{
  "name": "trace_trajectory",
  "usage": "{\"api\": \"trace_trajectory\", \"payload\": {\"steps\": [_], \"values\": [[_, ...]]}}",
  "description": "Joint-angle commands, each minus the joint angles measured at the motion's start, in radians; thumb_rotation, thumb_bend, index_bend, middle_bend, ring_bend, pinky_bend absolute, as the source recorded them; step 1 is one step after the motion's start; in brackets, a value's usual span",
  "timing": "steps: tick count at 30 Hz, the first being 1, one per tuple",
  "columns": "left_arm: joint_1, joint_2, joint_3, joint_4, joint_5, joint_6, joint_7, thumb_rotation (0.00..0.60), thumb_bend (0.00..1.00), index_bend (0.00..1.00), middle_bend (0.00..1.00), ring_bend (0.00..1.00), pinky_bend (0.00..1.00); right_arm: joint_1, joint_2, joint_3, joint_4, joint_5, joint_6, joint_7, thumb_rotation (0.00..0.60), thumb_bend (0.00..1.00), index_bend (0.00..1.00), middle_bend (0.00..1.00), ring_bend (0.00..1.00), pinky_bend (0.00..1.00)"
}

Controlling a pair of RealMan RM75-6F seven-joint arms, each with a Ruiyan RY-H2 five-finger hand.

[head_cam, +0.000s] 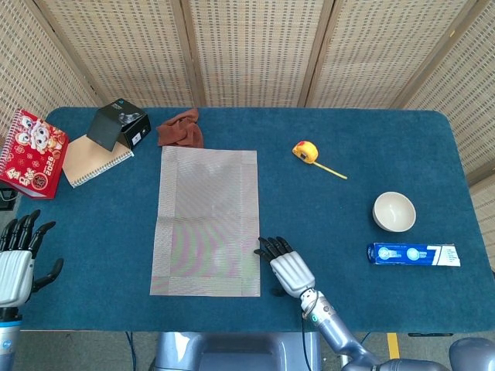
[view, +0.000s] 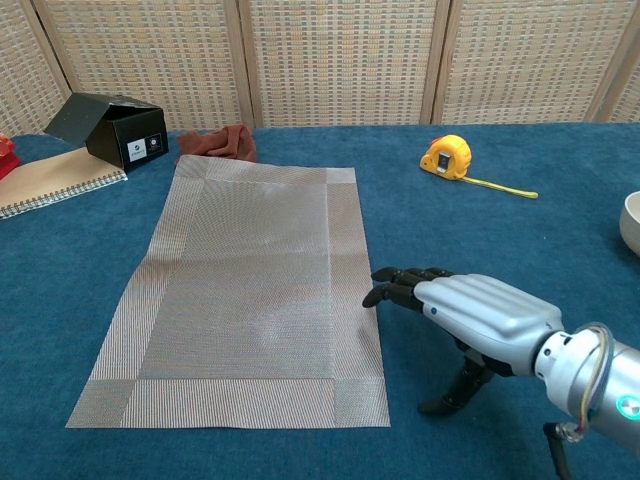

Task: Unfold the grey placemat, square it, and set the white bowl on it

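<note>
A blue table (head_cam: pixel 348 139) stands before woven screens. The grey mat (head_cam: pixel 206 220) lies unfolded left of centre. The right hand (head_cam: pixel 283 265) hovers at the mat's near right edge, fingers apart, holding nothing. The left hand (head_cam: pixel 17 259), at the near left, is likewise spread and empty. The white bowl (head_cam: pixel 394 211) sits far right.

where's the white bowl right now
In the head view the white bowl sits on the right side of the table, just above the blue tube and well right of the grey placemat.
</note>
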Motion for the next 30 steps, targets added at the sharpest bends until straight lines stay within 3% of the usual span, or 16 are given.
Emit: {"api": "trace_trajectory", "payload": {"steps": [1,26,30], "values": [[-0.001,-0.002,0.0,0.001,-0.002,-0.004,0.004,0.6,0.32,0.16,0.0,0.0,0.0,0.001,-0.003,0.001,-0.011,0.005,-0.003,0.004,0.6,0.08,0.17,0.0,0.0,0.0],[-0.004,-0.002,-0.001,0.001,-0.017,-0.022,0.016,0.6,0.32,0.16,0.0,0.0,0.0,0.018,-0.072,0.016,0.047,0.041,-0.052,0.11,0.6,0.03,0.16,0.0,0.0,0.0],[-0.004,-0.002,-0.002,0.001,-0.018,-0.022,0.015,0.6,0.32,0.16,0.0,0.0,0.0,0.021,-0.088,0.022,0.058,0.052,-0.064,0.131,0.6,0.12,0.17,0.0,0.0,0.0]]}}
